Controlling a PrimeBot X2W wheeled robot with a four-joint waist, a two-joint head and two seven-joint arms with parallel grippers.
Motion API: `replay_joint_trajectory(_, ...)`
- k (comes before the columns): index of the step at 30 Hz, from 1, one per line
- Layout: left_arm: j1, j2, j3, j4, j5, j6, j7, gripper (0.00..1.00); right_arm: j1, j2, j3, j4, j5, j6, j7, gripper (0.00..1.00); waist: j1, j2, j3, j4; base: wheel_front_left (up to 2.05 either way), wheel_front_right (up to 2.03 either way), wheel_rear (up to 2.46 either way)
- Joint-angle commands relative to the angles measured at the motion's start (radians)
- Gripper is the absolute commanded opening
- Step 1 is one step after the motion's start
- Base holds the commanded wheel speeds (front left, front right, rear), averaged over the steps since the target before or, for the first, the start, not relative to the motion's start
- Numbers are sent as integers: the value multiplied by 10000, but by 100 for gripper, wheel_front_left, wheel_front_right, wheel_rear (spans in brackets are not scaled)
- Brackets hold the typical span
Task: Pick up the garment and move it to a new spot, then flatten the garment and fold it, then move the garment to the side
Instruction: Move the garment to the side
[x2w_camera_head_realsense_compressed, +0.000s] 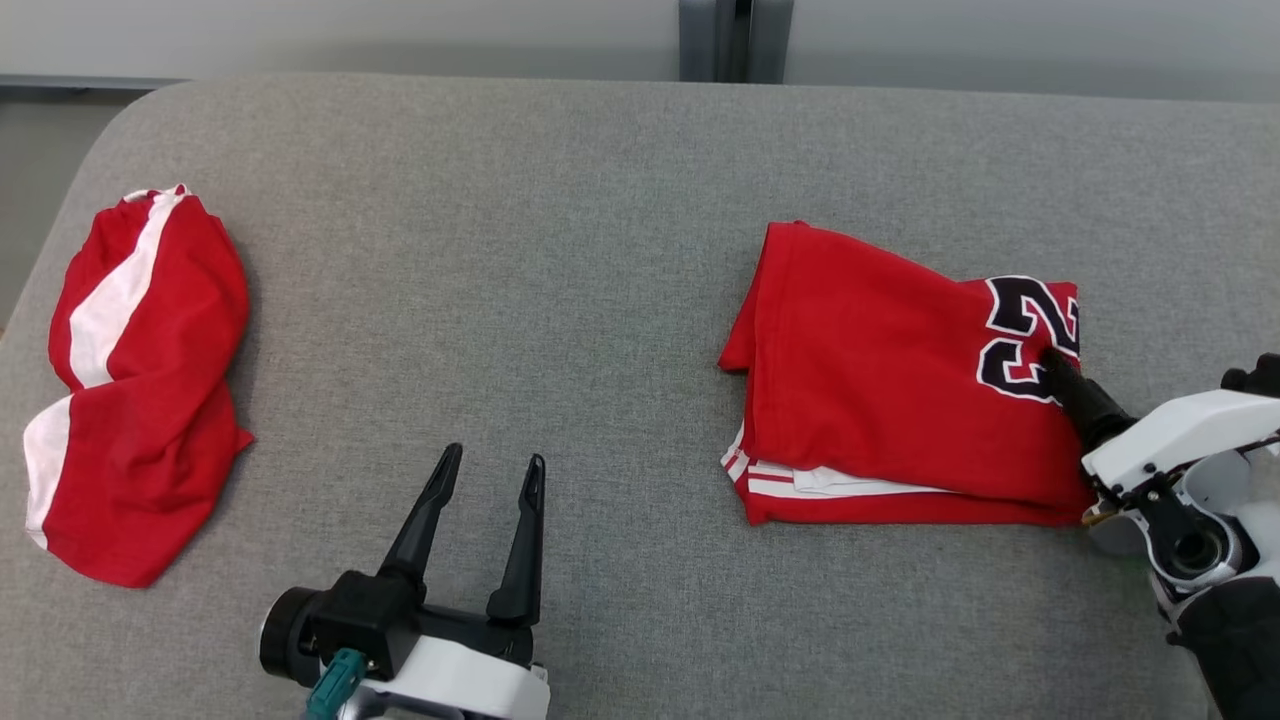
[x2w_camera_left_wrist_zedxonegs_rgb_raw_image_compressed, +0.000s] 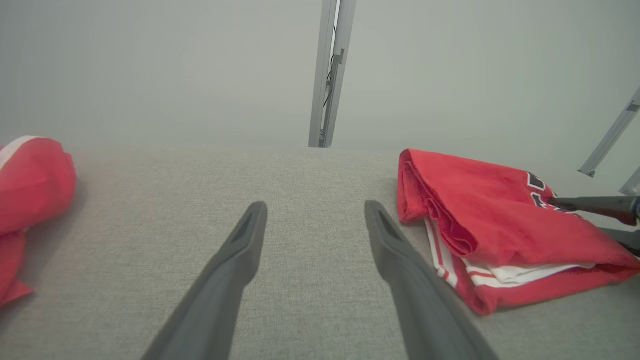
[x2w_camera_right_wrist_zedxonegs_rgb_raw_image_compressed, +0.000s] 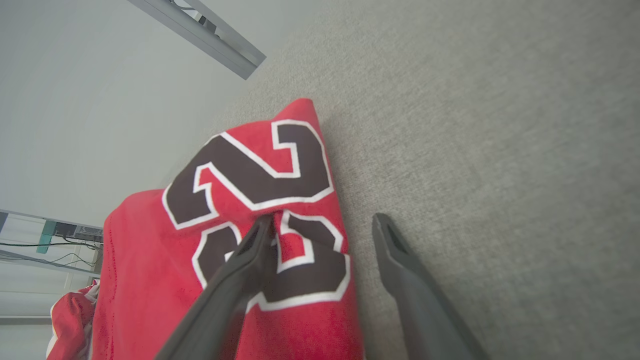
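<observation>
A grey fabric-covered tabletop (x2w_camera_head_realsense_compressed: 620, 200) runs back to a pale wall (x2w_camera_head_realsense_compressed: 300, 30). A metal post (x2w_camera_head_realsense_compressed: 735, 40) stands against that wall, straight beyond the left edge of the red garment (x2w_camera_head_realsense_compressed: 880, 390).

The red garment lies on the tabletop, folded into a rough rectangle. Its top layer is smooth apart from a few soft creases. A black number (x2w_camera_head_realsense_compressed: 1030, 340) edged in white shows on that layer at the garment's far right corner. Along the garment's near edge, white and red-striped layers (x2w_camera_head_realsense_compressed: 800, 485) stick out from under the top fold.

The right gripper (x2w_camera_right_wrist_zedxonegs_rgb_raw_image_compressed: 322, 219) is at the garment's right edge with its jaws spread wide. One jaw rests on the number, where the cloth puckers slightly under its tip. The other is over bare grey fabric just beside the garment. The garment's edge lies between them, ungripped.

The left gripper (x2w_camera_head_realsense_compressed: 495, 460) is well to the left of the garment and nearer the robot, low over bare tabletop. Its jaws are wide apart and point toward the wall. Whether they touch the surface I cannot tell.

A second garment (x2w_camera_head_realsense_compressed: 140, 380), red with a white band, lies crumpled far to the left of the folded one, beyond the left gripper.
</observation>
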Motion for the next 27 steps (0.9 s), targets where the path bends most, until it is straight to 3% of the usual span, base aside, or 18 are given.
replay_joint_trajectory(1,-195,34,-17,-6,26,49,-38,100,-33,26,106,64,275,0,233,100,0,0,214,104,0,0,0)
replay_joint_trajectory(5,-282,36,-69,76,100,63,-40,100,-8,85,340,-38,662,0,530,100,0,0,305,128,0,0,0)
replay_joint_trajectory(7,-349,34,-107,140,137,79,-40,100,116,61,599,-258,946,0,677,40,0,0,320,136,0,0,0)
replay_joint_trajectory(8,-363,37,-123,163,134,83,-40,100,177,3,662,-334,1015,0,677,28,0,0,308,146,0,0,0)
replay_joint_trajectory(9,-363,37,-123,163,134,83,-40,100,177,3,662,-334,1015,0,677,28,0,0,308,146,0,0,0)
replay_joint_trajectory(11,-372,36,-141,200,146,103,-38,100,317,-153,795,-504,1103,0,598,0,0,0,263,148,0,0,0)
replay_joint_trajectory(20,-159,36,-104,286,271,32,-40,100,725,-804,1454,-1302,919,-1,-657,0,0,0,-7,-123,0,0,0)
replay_joint_trajectory(27,-148,34,-38,35,520,-324,-38,100,444,-847,2155,-1598,560,0,-1737,0,0,0,9,-903,0,0,0)
